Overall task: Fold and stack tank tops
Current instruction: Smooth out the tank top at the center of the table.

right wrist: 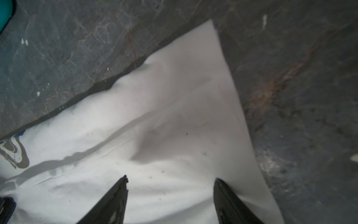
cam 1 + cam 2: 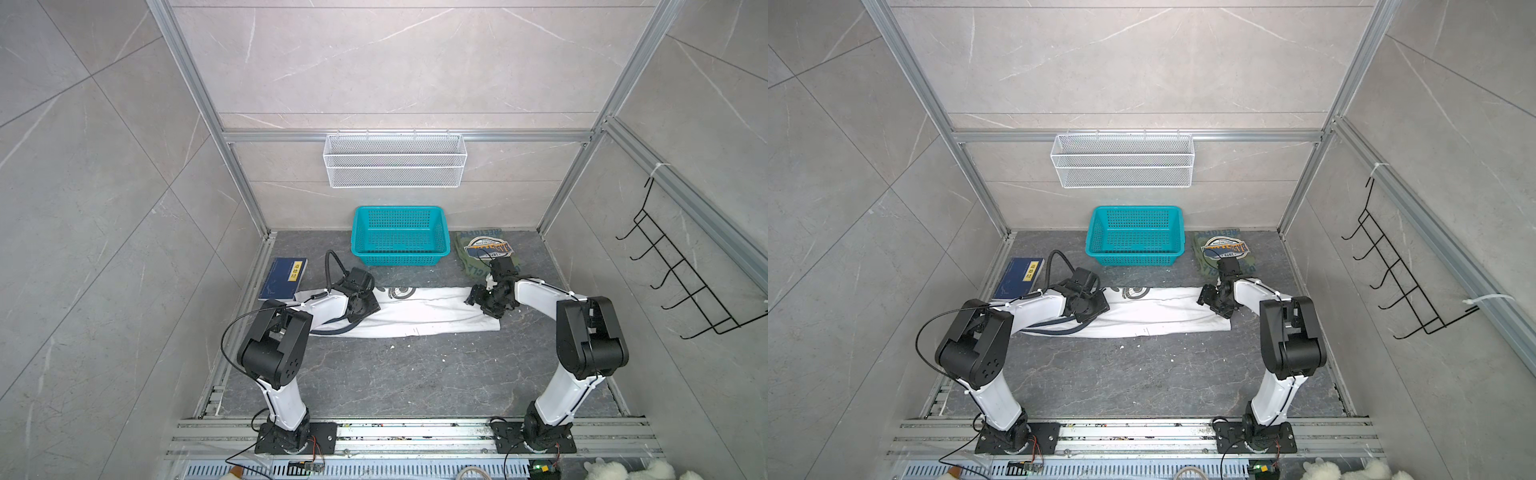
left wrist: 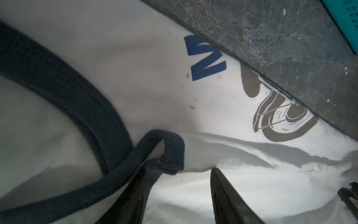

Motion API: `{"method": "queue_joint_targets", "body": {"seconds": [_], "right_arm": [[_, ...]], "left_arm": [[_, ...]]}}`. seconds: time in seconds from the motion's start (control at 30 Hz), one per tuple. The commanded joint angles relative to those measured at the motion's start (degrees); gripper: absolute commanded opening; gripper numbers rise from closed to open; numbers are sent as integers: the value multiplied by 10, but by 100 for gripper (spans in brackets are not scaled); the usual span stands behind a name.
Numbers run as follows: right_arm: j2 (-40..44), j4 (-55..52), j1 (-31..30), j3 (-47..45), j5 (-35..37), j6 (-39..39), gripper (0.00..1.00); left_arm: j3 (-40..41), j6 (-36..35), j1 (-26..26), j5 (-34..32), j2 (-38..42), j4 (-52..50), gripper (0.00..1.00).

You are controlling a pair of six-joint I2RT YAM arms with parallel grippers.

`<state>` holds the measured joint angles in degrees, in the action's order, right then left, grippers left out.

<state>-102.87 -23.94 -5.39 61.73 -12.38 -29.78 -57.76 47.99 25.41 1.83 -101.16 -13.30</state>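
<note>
A: What is taking up the most room?

B: The dark stone table [image 2: 415,374] is filling the floor of the cell. Across its middle, the white tank top [image 2: 432,311] is lying as a long, narrow band, running from one arm to the other in both top views.

A: And behind it?

B: The teal basket [image 2: 399,209] is sitting against the back wall. Just to its right, the olive tank top [image 2: 465,262] is lying folded, its badge print facing up. The blue book [image 2: 284,277] is lying at the left edge of the table, touching the end of the white band.

A: What are the arms doing?

B: The left gripper [image 3: 178,170] is hovering low over the strap end of the white tank top. Its fingers [image 3: 222,194] are standing apart, and a loop of dark trim [image 3: 166,147] is curling just ahead of them. One run of that trim is crossing one finger, though which is lying on top is unclear. Nothing is visibly being pinched.

A: And the other arm?

B: The right gripper [image 1: 171,178] is pointing down at the hem end of the same top, near its far corner. Its fingers [image 1: 116,197] are spread wide, with only flat white cloth showing between them.
</note>
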Motion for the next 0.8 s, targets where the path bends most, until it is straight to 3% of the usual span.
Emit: {"method": "queue_joint_targets", "body": {"seconds": [0.0,0.3,0.57,0.77], "right_arm": [[-8,-15,8,-27,35,-6,73],[77,-73,10,11,101,21,76],[31,-69,49,25,38,33,78],[1,-67,56,22,-5,40,73]], "left_arm": [[35,-7,-23,-22,-8,-41,56],[-62,-49,-8,12,21,-108,57],[-106,-58,20,14,-8,-115,57],[-111,-68,23,17,-41,-111,57]]}}
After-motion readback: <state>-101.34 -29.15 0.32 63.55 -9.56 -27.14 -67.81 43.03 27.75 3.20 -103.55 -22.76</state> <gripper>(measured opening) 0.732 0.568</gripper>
